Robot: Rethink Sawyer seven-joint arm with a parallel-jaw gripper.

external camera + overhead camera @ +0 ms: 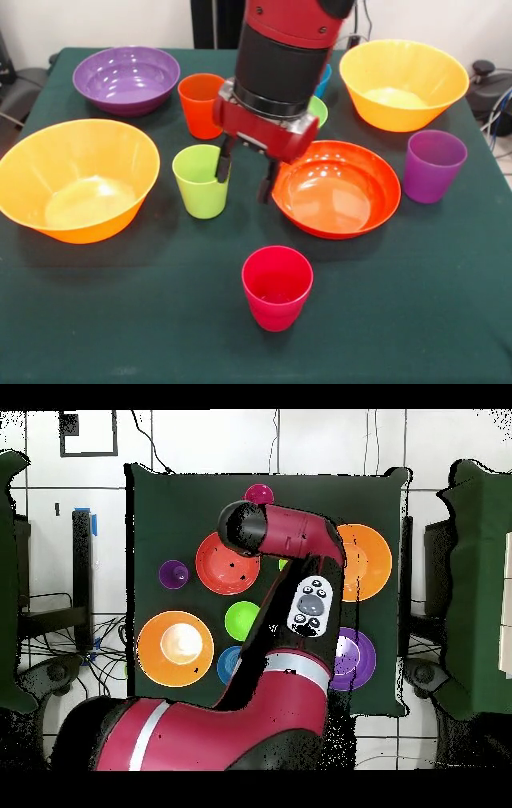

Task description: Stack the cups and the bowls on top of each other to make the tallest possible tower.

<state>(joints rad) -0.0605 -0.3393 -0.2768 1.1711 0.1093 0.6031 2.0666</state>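
Crimson plastic tumbler [277, 286] stands nearest, upright on green worktop [416, 320]. Gripper [245, 178] w/ jaws spread, both fingers in the air in front of lime green plastic tumbler. No tower yet. Small blue bowl [324, 80] mostly hidden behind arm.

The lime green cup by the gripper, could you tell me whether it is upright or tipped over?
Upright: the lime green cup stands on its base, open mouth facing up, with the open gripper in front of it.
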